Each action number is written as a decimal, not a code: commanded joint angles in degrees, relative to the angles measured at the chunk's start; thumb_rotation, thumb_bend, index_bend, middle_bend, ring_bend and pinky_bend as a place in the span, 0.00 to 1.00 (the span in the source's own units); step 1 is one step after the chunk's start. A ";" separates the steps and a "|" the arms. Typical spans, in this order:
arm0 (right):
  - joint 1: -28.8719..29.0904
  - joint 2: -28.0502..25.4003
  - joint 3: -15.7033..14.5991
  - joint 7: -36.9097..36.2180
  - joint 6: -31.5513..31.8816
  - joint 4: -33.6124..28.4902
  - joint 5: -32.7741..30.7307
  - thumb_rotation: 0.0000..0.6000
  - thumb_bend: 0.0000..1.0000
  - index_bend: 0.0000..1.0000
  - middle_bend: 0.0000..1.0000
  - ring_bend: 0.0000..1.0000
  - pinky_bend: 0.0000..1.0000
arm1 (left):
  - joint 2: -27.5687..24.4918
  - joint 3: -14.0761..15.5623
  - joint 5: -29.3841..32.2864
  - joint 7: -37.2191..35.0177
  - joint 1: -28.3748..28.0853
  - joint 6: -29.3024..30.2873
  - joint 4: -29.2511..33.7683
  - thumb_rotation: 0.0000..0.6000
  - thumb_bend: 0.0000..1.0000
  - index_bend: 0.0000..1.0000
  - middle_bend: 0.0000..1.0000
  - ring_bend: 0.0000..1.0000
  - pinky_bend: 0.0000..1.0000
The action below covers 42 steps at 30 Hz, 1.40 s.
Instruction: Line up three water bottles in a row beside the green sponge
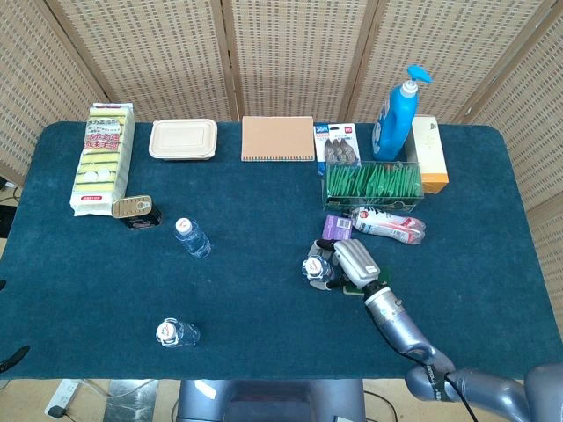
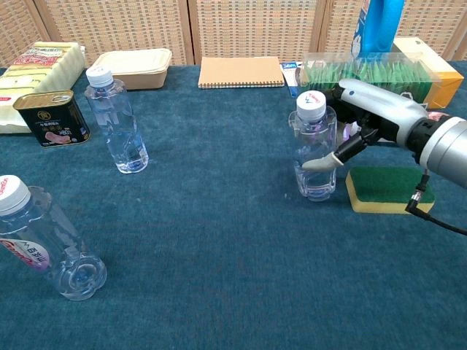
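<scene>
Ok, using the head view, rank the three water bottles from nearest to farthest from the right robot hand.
1. The held bottle, gripped by the right robot hand beside the green sponge.
2. The middle bottle, standing well to the left, below the meat tin.
3. The front bottle, farthest left, near the table's front edge.

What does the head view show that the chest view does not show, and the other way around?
Only the head view shows the whole dark blue tablecloth with its edges, and the blue pump top of the tall blue pump bottle.

Only the chest view shows the side of the green-and-yellow sponge and the water inside the clear plastic bottles.

Both show the right hand holding one white-capped water bottle upright beside the sponge, and two other bottles further left.
</scene>
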<state>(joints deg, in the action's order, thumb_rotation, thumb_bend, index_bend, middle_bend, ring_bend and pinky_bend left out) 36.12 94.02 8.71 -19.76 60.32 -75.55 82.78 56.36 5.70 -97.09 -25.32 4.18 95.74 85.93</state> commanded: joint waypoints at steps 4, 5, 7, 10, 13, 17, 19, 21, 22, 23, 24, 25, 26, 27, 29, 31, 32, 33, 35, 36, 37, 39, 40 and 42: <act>0.59 -2.47 -1.03 -3.74 -2.99 -1.21 0.11 1.00 0.24 0.28 0.40 0.32 0.46 | -0.09 0.01 0.09 -0.46 0.06 0.14 -0.09 1.00 0.18 0.00 0.00 0.00 0.03; 0.68 -2.99 -1.23 -4.40 -3.44 -1.53 0.25 1.00 0.24 0.24 0.34 0.27 0.42 | -0.10 0.01 0.09 -0.57 0.06 0.16 -0.12 1.00 0.18 0.00 0.00 0.00 0.03; 0.72 -4.11 -1.64 -5.05 -3.77 -1.98 0.73 1.00 0.23 0.19 0.27 0.21 0.36 | -0.13 0.05 0.02 -0.81 0.04 0.17 -0.22 1.00 0.18 0.00 0.00 0.00 0.03; 0.38 -4.99 -1.80 -5.28 -2.96 -2.68 1.16 1.00 0.23 0.15 0.20 0.14 0.29 | -0.18 0.15 -0.23 -1.11 0.08 0.37 -0.34 1.00 0.18 0.00 0.00 0.00 0.03; -0.02 -5.79 -1.86 -5.48 -2.13 -3.57 1.40 1.00 0.23 0.13 0.14 0.10 0.25 | -0.15 0.18 -0.32 -1.29 0.20 0.66 -0.49 1.00 0.18 0.00 0.00 0.00 0.03; -1.21 -8.00 -2.25 -4.55 -0.08 -6.15 2.00 1.00 0.23 0.12 0.11 0.07 0.21 | -0.16 0.25 -0.41 -1.61 0.34 0.96 -0.61 1.00 0.18 0.00 0.00 0.00 0.03; -2.28 -10.09 -2.79 -3.70 1.12 -8.79 2.24 1.00 0.22 0.09 0.08 0.05 0.18 | -0.18 0.26 -0.45 -1.83 0.38 1.10 -0.70 1.00 0.18 0.00 0.00 0.00 0.03; -3.39 -12.48 -3.37 -2.82 2.03 -11.56 2.23 1.00 0.20 0.05 0.04 0.02 0.14 | -0.20 0.29 -0.53 -2.02 0.40 1.22 -0.82 1.00 0.18 0.00 0.00 0.00 0.03; -3.74 -13.34 -3.58 -2.50 2.23 -12.49 2.17 1.00 0.19 0.04 0.03 0.01 0.13 | -0.21 0.30 -0.57 -2.10 0.40 1.25 -0.87 1.00 0.18 0.00 0.00 0.00 0.03; -4.77 -15.64 -4.13 -1.84 2.91 -14.80 1.99 1.00 0.17 0.02 0.01 0.00 0.11 | -0.24 0.35 -0.68 -2.28 0.41 1.32 -0.98 1.00 0.18 0.00 0.00 0.00 0.03; -5.87 -18.10 -4.69 -0.94 3.81 -17.35 1.95 1.00 0.14 0.01 0.00 0.00 0.09 | -0.27 0.39 -0.80 -2.48 0.41 1.41 -1.13 1.00 0.18 0.00 0.00 0.00 0.03; -6.58 -19.88 -5.12 -0.14 4.31 -19.08 1.90 1.00 0.12 0.01 0.00 0.00 0.08 | -0.29 0.41 -0.85 -2.61 0.41 1.44 -1.26 1.00 0.18 0.00 0.00 0.00 0.03; -7.31 -21.68 -5.54 0.73 4.83 -20.84 1.85 1.00 0.09 0.00 0.00 0.00 0.07 | -0.30 0.43 -0.86 -2.78 0.40 1.44 -1.36 1.00 0.18 0.00 0.00 0.00 0.03; -8.27 -23.92 -6.02 1.75 5.66 -23.10 1.86 1.00 0.05 0.00 0.00 0.00 0.06 | -0.33 0.42 -0.85 -2.93 0.33 1.37 -1.49 1.00 0.18 0.00 0.00 0.00 0.03; -9.94 -27.46 -6.92 3.17 7.38 -26.45 2.36 1.00 0.01 0.00 0.00 0.00 0.05 | -0.34 0.44 -1.06 -3.25 0.06 1.12 -1.73 1.00 0.18 0.00 0.00 0.00 0.03; -11.85 -30.89 -7.89 4.79 9.56 -29.46 3.20 1.00 0.00 0.00 0.00 0.00 0.05 | -0.27 0.66 -1.50 -3.14 -0.39 0.40 -2.42 1.00 0.17 0.00 0.00 0.00 0.03; -12.83 -32.30 -8.35 5.57 10.75 -30.40 3.61 1.00 0.00 0.00 0.00 0.00 0.05 | -0.19 0.87 -1.81 -3.09 -0.76 -0.30 -2.89 1.00 0.17 0.00 0.00 0.00 0.03; -13.72 -33.44 -8.86 6.19 11.78 -31.23 4.19 1.00 0.00 0.00 0.00 0.00 0.04 | -0.09 1.00 -2.03 -3.30 -1.19 -1.01 -3.40 1.00 0.16 0.00 0.00 0.00 0.03; -16.33 -35.81 -10.23 8.14 14.91 -32.11 5.64 1.00 0.00 0.00 0.00 0.00 0.04 | 0.52 1.26 -2.60 -5.06 -2.87 -3.54 -5.17 1.00 0.14 0.00 0.00 0.00 0.03; -17.79 -36.60 -10.97 8.92 16.71 -32.11 6.61 1.00 0.00 0.00 0.00 0.00 0.04 | 1.14 1.30 -3.13 -6.58 -3.93 -4.67 -6.57 1.00 0.14 0.00 0.00 0.00 0.03; -18.85 -36.99 -11.44 9.27 18.02 -31.93 7.22 1.00 0.00 0.00 0.00 0.00 0.04 | 1.74 1.37 -3.87 -8.11 -4.75 -5.14 -7.73 1.00 0.14 0.00 0.00 0.00 0.03; -21.56 -37.43 -12.42 10.02 21.47 -30.93 8.54 1.00 0.00 0.00 0.00 0.00 0.04 | 3.81 1.72 -6.79 -13.55 -7.04 -5.36 -11.46 1.00 0.13 0.00 0.00 0.00 0.03; -22.64 -37.39 -12.73 10.18 22.87 -30.39 9.05 1.00 0.00 0.00 0.00 0.00 0.04 | 4.76 1.96 -8.10 -15.55 -7.86 -5.11 -13.22 1.00 0.13 0.00 0.00 0.00 0.03; -25.31 -37.16 -13.61 10.03 26.19 -29.04 10.22 1.00 0.00 0.00 0.00 0.00 0.04 | 7.53 2.33 -11.09 -19.15 -9.58 -3.74 -17.22 1.00 0.13 0.00 0.00 0.00 0.03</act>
<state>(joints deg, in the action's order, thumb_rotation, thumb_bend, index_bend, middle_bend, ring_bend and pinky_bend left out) 14.23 57.37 -3.23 -10.54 82.72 -105.99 90.97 59.88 7.30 -103.56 -38.46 -2.01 91.44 74.67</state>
